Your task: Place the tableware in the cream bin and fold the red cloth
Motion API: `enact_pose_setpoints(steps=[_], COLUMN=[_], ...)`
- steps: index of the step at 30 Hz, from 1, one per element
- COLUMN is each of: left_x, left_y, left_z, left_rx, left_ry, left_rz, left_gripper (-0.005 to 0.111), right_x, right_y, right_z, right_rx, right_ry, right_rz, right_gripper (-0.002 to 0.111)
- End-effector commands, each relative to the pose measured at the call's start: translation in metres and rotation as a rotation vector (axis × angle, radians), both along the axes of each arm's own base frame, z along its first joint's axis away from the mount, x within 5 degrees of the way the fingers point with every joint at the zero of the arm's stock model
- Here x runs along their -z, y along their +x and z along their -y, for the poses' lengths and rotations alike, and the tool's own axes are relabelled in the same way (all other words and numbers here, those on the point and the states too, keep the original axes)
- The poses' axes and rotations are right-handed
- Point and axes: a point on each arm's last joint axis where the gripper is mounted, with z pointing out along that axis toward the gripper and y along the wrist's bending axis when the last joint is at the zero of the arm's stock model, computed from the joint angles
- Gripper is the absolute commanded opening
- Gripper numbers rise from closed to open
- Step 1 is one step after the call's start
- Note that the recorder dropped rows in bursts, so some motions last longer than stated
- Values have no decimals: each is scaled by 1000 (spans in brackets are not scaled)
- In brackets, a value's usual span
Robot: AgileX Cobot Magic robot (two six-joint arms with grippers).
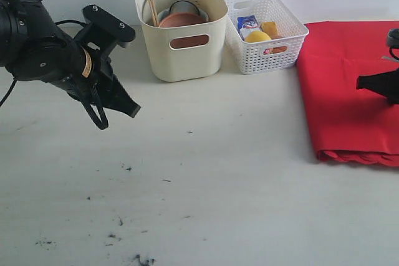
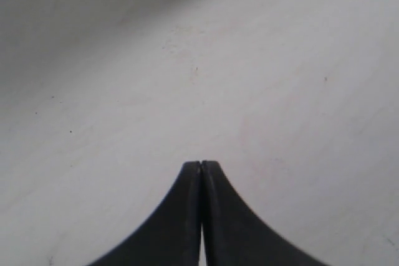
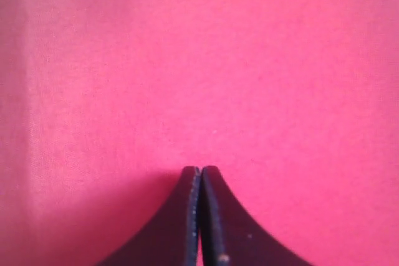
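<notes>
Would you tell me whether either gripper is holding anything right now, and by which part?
Nothing: the left gripper and right gripper are both shut empty.

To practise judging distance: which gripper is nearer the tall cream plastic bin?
Left. The left gripper hangs over the table left of the cream bin; the right gripper is over the bright red cloth, beyond the white lattice basket.

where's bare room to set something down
Bare: the wide pale tabletop in front of the tall cream plastic bin and white lattice basket, between the black left end effector and the red cloth. Crowded: the back, where bin and basket stand together.
</notes>
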Motion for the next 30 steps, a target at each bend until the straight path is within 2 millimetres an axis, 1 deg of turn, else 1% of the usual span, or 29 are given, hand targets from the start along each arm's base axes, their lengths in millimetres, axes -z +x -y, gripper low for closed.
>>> enact_pose_setpoints(steps=[1, 6, 8, 10, 14, 17, 19, 21, 23, 25, 26, 28, 30], left_x=[-1, -1, -1, -1, -2, -2, -2, -2, -2, -4, -6, -14, -22], left_y=[-1, -1, -1, -1, -1, -1, -1, 0, 0, 0, 0, -2, -9], left_z=[-2, -2, -2, -1, -1, -1, 0, 1, 1, 1, 1, 0, -3], left_rx=[-4, -2, -2, -1, 3, 3, 7, 9, 11, 9, 5, -14, -8], left_ry=[-2, -1, -1, -2, -9, -9, -16, -25, -28, -36, -41, -67, -89], left_rz=[0, 0, 0, 1, 5, 5, 11, 16, 18, 23, 27, 44, 66], left_gripper=[1, 1, 1, 1, 1, 1, 1, 1, 1, 1, 1, 1, 1], right_x=[15, 14, 16, 19, 18, 5, -11, -35, -58, -84, -92, -116, -141], right_y=[17, 44, 51, 53, 55, 56, 55, 54, 47, 36, 30, 15, -2], right_z=[5, 9, 10, 10, 8, 7, 8, 9, 8, 6, 4, 0, -6], right_rx=[-12, -36, -32, -30, -29, 24, 74, 92, 92, 84, 79, 66, 53], right_ry=[-17, -39, -38, -34, -9, 32, 47, 42, 36, 37, 39, 59, 87], right_rz=[-17, 31, 41, 40, 65, 105, 133, 177, 219, 278, 297, 370, 456], right_gripper=[0, 0, 0, 0, 0, 0, 0, 0, 0, 0, 0, 0, 0])
